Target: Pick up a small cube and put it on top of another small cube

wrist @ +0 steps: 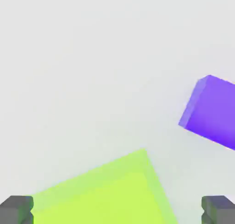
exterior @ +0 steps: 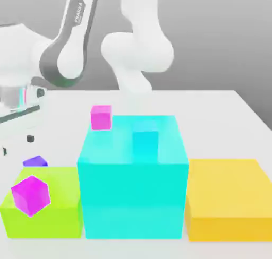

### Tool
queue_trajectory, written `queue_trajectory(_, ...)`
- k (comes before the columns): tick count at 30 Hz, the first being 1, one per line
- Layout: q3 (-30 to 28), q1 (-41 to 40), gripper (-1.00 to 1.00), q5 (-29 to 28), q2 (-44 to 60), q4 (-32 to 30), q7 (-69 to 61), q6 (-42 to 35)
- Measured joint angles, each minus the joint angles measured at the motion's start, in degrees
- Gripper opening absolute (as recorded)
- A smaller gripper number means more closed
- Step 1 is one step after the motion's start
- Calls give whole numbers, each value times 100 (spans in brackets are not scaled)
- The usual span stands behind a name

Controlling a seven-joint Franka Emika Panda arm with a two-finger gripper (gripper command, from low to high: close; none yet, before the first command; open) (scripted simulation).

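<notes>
Lime block sits between your spread, empty fingers; purple cube lies off to one side, on the desk.

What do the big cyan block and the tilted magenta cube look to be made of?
Big cyan block: smooth and opaque, like tinted plastic or resin; a small cyan cube sits on top of it. Magenta cube, tilted on the lime block: opaque, matte, flat-coloured, plastic-like. Both are simulator renders, so no true material can be told.
</notes>
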Motion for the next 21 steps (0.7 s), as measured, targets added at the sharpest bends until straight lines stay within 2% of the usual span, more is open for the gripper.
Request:
queue_trajectory(3, -108, -352, 0, -61, 444, -165, 568, 330)
queue_trajectory(6, 118, -381, 0, 247, 965, -102, 416, 750)
queue_trajectory(10, 672, -825, 0, 656, 1687, 17, 129, 1337)
queue_trajectory(11, 768, -909, -100, 704, 1799, 34, 95, 1429)
queue_trajectory(17, 816, -950, -100, 725, 1856, 43, 81, 1489)
queue_trajectory(21, 497, -719, -100, 381, 1349, -40, 327, 1079)
